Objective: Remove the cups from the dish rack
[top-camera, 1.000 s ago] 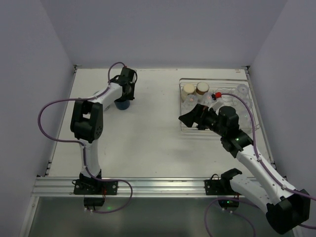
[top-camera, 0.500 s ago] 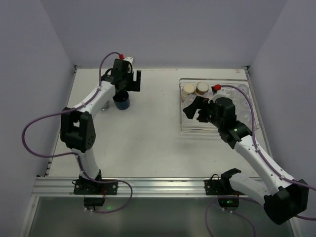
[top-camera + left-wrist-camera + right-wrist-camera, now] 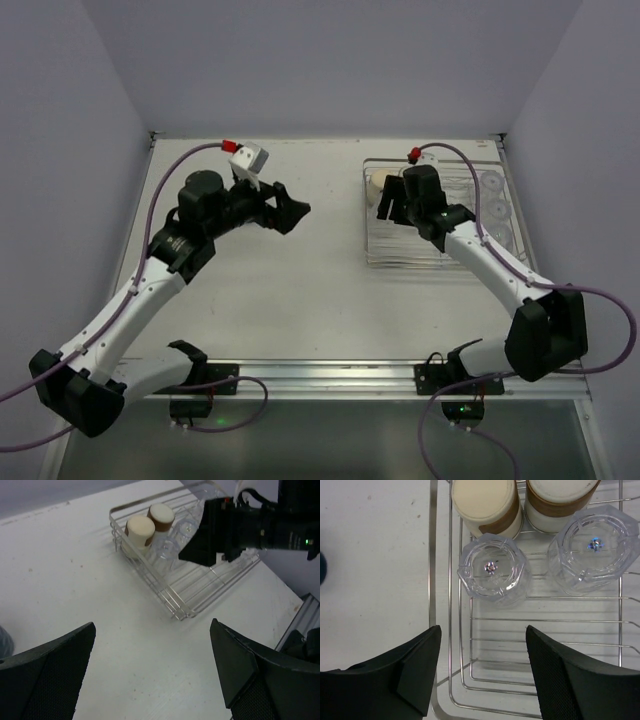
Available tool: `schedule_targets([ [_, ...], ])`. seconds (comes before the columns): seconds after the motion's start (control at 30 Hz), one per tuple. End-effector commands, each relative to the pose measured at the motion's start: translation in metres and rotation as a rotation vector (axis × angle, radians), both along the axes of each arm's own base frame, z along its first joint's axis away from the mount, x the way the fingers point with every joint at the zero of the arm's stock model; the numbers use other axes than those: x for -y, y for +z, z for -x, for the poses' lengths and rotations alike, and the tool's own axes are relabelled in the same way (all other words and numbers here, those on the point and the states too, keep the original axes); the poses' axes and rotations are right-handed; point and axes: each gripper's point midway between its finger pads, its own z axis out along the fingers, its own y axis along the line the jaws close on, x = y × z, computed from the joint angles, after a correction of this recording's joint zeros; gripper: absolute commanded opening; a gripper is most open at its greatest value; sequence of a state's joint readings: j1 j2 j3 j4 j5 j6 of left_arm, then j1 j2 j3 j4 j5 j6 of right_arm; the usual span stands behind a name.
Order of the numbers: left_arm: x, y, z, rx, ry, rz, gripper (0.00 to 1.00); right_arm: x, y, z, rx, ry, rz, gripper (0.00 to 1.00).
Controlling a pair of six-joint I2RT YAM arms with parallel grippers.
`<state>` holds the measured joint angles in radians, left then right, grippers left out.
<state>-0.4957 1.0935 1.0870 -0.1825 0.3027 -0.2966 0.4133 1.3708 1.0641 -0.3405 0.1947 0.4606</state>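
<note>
The silver wire dish rack (image 3: pixel 420 262) stands at the right back of the table. My right gripper (image 3: pixel 392 207) hovers over its left end, open and empty. In the right wrist view its gap (image 3: pixel 483 628) sits over the rack's bare wires (image 3: pixel 433 555), just short of a clear tumbler (image 3: pixel 492 570). A second tumbler (image 3: pixel 594 547) and two brown cups with cream tops (image 3: pixel 486 502) (image 3: pixel 559 497) stand beyond. My left gripper (image 3: pixel 290 208) is open and empty above mid-table, facing the rack (image 3: pixel 181 615) and the brown cups (image 3: pixel 140 530). A blue-grey sliver of a cup (image 3: pixel 4 640) shows at the left edge.
More clear tumblers (image 3: pixel 497 210) line the rack's right side. Grey walls close in the table on three sides. The metal rail (image 3: pixel 320 375) with both arm bases runs along the near edge. A purple cable loops from each arm.
My left gripper opened off the dark navy mug and swung up toward the middle. My right gripper moved back over the rack's far left end and its jaws narrowed somewhat.
</note>
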Motion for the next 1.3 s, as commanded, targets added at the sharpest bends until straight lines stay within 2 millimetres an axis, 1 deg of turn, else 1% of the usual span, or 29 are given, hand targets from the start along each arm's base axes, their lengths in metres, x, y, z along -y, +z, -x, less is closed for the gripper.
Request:
schedule_targets([
  [0.0, -0.003, -0.016, 0.031, -0.014, -0.075, 0.019, 1.0, 0.007, 0.006, -0.018, 0.011, -0.037, 0.081, 0.7],
  [0.03, -0.008, -0.027, 0.036, -0.023, -0.067, 0.003, 1.0, 0.01, 0.006, -0.022, 0.015, -0.05, 0.097, 0.7],
  [0.07, -0.014, -0.019, 0.044, 0.013, -0.06, 0.007, 1.0, 0.01, 0.007, -0.026, 0.018, -0.052, 0.106, 0.7],
  [0.1, -0.019, -0.022, 0.045, 0.034, -0.046, -0.017, 1.0, 0.009, 0.002, -0.029, 0.005, -0.054, 0.117, 0.72],
  [0.13, -0.025, -0.031, 0.048, 0.024, -0.031, -0.042, 1.0, 0.009, 0.0, -0.031, -0.003, -0.054, 0.123, 0.74],
  [0.17, -0.029, -0.032, 0.049, 0.033, -0.018, -0.053, 1.0, 0.006, 0.003, -0.036, 0.002, -0.049, 0.124, 0.77],
  [0.2, -0.036, -0.038, 0.048, 0.043, 0.015, -0.072, 1.0, 0.006, -0.006, -0.04, -0.022, -0.05, 0.137, 0.82],
  [0.23, -0.038, -0.042, 0.048, 0.048, 0.024, -0.079, 1.0, 0.005, -0.011, -0.04, -0.044, -0.047, 0.151, 0.82],
  [0.27, -0.04, -0.043, 0.048, 0.058, 0.033, -0.079, 1.0, 0.004, -0.009, -0.045, -0.042, -0.048, 0.153, 0.83],
  [0.3, -0.041, -0.046, 0.046, 0.063, 0.039, -0.081, 1.0, 0.004, -0.012, -0.047, -0.05, -0.05, 0.162, 0.84],
  [0.33, -0.04, -0.054, 0.046, 0.051, 0.035, -0.088, 1.0, 0.004, -0.021, -0.05, -0.069, -0.053, 0.176, 0.84],
  [0.4, -0.038, -0.064, 0.044, 0.016, 0.02, -0.121, 1.0, 0.004, -0.022, -0.054, -0.069, -0.058, 0.181, 0.84],
  [0.43, -0.038, -0.063, 0.043, 0.015, 0.02, -0.12, 1.0, 0.002, -0.028, -0.056, -0.079, -0.055, 0.187, 0.83],
  [0.63, -0.036, -0.064, 0.044, 0.012, 0.008, -0.115, 1.0, 0.002, -0.034, -0.072, -0.083, -0.067, 0.222, 0.81],
  [0.67, -0.035, -0.065, 0.044, 0.008, 0.008, -0.115, 1.0, 0.002, -0.04, -0.074, -0.092, -0.067, 0.234, 0.81],
  [0.73, -0.034, -0.065, 0.043, 0.005, 0.005, -0.116, 1.0, 0.0, -0.042, -0.078, -0.091, -0.065, 0.235, 0.81],
  [0.8, -0.032, -0.069, 0.042, -0.008, -0.005, -0.12, 1.0, -0.001, -0.049, -0.08, -0.102, -0.06, 0.24, 0.79],
  [0.83, -0.031, -0.069, 0.041, -0.008, -0.008, -0.121, 1.0, -0.001, -0.05, -0.081, -0.101, -0.061, 0.241, 0.77],
  [0.9, -0.029, -0.071, 0.041, -0.019, -0.019, -0.12, 1.0, -0.002, -0.051, -0.083, -0.099, -0.061, 0.243, 0.69],
  [0.93, -0.028, -0.071, 0.04, -0.022, -0.02, -0.119, 1.0, 0.0, -0.05, -0.083, -0.091, -0.07, 0.246, 0.62],
  [0.97, -0.027, -0.072, 0.04, -0.029, -0.025, -0.118, 1.0, 0.0, -0.048, -0.082, -0.086, -0.07, 0.245, 0.51],
  [1.0, -0.026, -0.071, 0.04, -0.028, -0.029, -0.114, 1.0, 0.001, -0.037, -0.083, -0.056, -0.077, 0.232, 0.31],
  [1.03, -0.025, -0.07, 0.04, -0.027, -0.033, -0.11, 1.0, 0.004, -0.035, -0.079, -0.048, -0.085, 0.233, 0.27],
  [1.07, -0.023, -0.07, 0.041, -0.037, -0.041, -0.101, 1.0, 0.005, -0.029, -0.078, -0.03, -0.09, 0.23, 0.27],
  [1.1, -0.021, -0.069, 0.041, -0.036, -0.048, -0.093, 1.0, 0.007, -0.008, -0.077, 0.024, -0.099, 0.204, 0.26],
  [1.13, -0.019, -0.068, 0.042, -0.04, -0.058, -0.083, 1.0, 0.009, -0.008, -0.07, 0.031, -0.095, 0.199, 0.26],
  [1.2, -0.014, -0.067, 0.045, -0.056, -0.083, -0.055, 1.0, 0.007, 0.008, -0.062, 0.077, -0.084, 0.162, 0.24],
  [1.23, -0.012, -0.067, 0.046, -0.068, -0.09, -0.041, 1.0, 0.009, 0.023, -0.054, 0.123, -0.084, 0.132, 0.22],
  [1.27, -0.008, -0.065, 0.048, -0.07, -0.112, -0.026, 1.0, 0.007, 0.032, -0.049, 0.148, -0.073, 0.11, 0.21],
])
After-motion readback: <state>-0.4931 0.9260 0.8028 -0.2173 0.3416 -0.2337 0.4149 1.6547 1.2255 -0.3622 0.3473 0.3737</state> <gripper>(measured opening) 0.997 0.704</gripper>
